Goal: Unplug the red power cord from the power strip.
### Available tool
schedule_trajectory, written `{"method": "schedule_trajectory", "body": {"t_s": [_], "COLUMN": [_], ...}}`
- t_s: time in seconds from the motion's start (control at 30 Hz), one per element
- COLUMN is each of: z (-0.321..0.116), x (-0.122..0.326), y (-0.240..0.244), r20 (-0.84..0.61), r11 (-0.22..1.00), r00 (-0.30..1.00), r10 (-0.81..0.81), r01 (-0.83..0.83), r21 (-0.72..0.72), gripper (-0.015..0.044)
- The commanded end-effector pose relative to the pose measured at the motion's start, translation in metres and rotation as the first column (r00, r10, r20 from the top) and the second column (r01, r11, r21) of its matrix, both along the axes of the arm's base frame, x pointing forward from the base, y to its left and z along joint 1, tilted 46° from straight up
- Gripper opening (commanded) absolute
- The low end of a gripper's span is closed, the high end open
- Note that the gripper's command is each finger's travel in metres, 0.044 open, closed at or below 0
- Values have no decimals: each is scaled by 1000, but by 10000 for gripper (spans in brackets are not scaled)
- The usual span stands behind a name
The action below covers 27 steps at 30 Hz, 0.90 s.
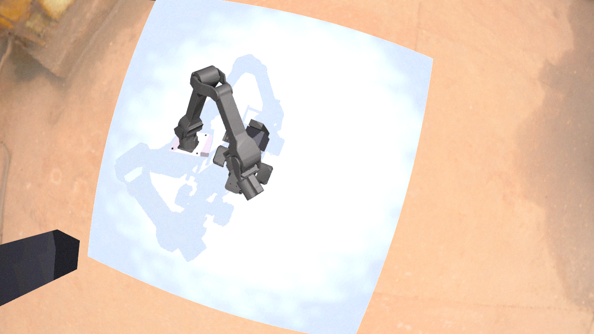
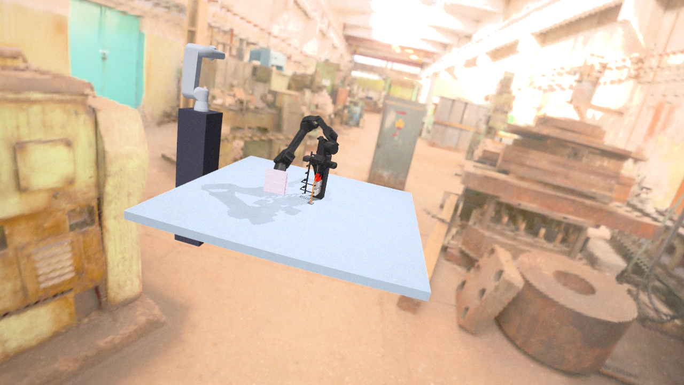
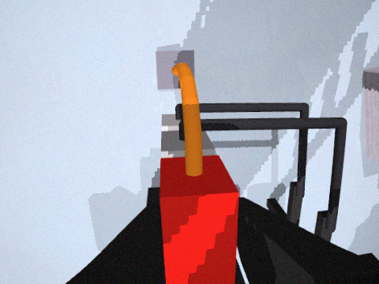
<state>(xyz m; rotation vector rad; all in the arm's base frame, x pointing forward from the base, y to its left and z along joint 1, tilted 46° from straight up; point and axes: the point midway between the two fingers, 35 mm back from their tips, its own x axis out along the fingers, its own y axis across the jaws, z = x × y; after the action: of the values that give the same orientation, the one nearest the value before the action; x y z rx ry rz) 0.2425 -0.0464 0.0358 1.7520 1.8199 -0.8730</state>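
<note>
Jaws Closed on the Red Plug

The gripper [image 1: 243,164] [image 2: 318,172] [image 3: 197,211] is part-way open, its fingers pressed in on either side of the red plug [image 2: 317,177] [image 3: 199,233], which fills the space between them. From the plug's end face an orange cord [image 2: 312,191] [image 3: 193,138] runs ahead of the jaws, bending down to a small grey block [image 2: 310,202] [image 3: 166,71] on the table [image 2: 277,239] [image 1: 324,166] [image 3: 79,79]. The strip [image 2: 316,190] [image 3: 170,140], pale grey, lies below the jaws, showing just past the plug in the wrist view; whether the plug's prongs sit in it is hidden.

To the right of the jaws in the wrist view, two black rods [image 3: 340,158] bend at right angles. A dark upright [image 1: 258,137] [image 2: 325,184] stands behind the jaws in the exterior view. Far beyond them, a grey cabinet [image 2: 396,143] carries red marks and a yellow sign, its writing too small to read.
</note>
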Motion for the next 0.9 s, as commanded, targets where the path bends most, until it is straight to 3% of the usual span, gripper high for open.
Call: {"method": "schedule_trajectory", "body": {"t_s": [0.0,0.87], "z": [0,-24], "x": [0,-2], "y": [0,-30], "r20": [1,0], "r11": [1000,1000], "r00": [1000,1000], "r10": [0,-2], "r01": [0,2], "r21": [0,-4], "gripper": [2,0]}}
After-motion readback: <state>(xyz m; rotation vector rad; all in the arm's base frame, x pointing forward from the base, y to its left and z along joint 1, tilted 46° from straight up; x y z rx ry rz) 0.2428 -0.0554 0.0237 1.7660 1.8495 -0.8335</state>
